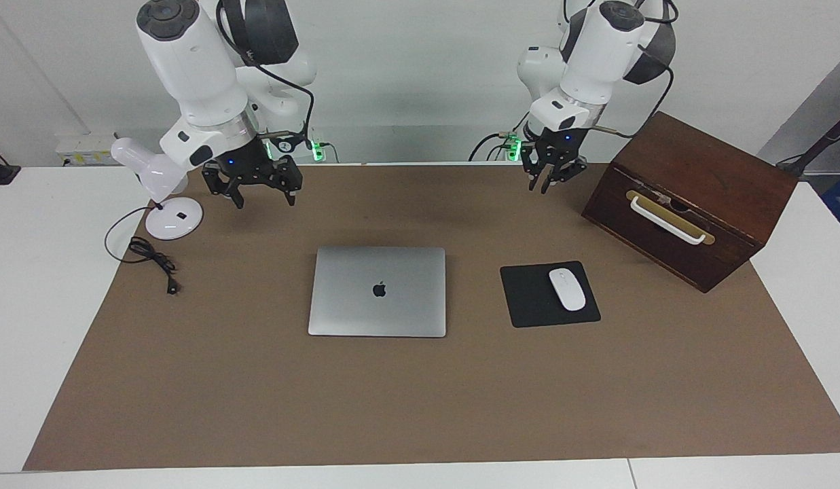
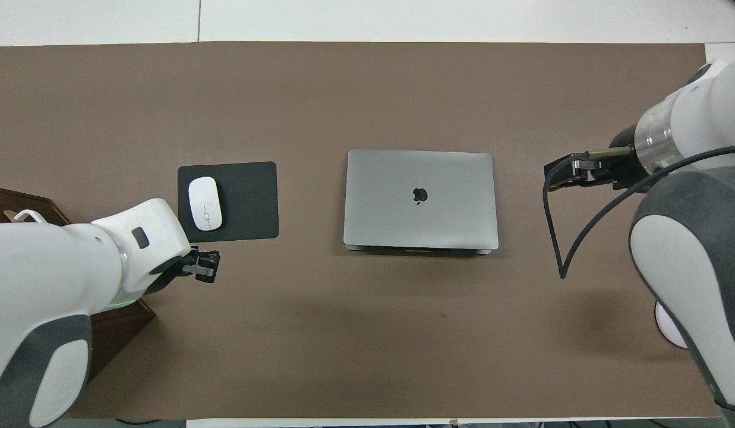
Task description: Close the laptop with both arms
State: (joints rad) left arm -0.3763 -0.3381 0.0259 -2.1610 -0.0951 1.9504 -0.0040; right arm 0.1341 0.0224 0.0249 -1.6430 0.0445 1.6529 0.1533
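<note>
White mouse [image 1: 567, 289] on black mouse pad [image 1: 528, 299]. Brown wooden box [image 1: 691, 197] with white handle [image 1: 666, 221] at left arm's end. White desk lamp [image 1: 158, 183], black cord [image 1: 151, 258] at right arm's end. Brown mat [image 1: 420, 401] covers desk [image 1: 26, 285].

Laptop [image 1: 377, 291] shut flat; both pincers raised w/ nothing held.

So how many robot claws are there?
2. The right gripper hangs over the mat beside the lamp; the left gripper hangs over the mat beside the wooden box. Neither touches the laptop.
</note>
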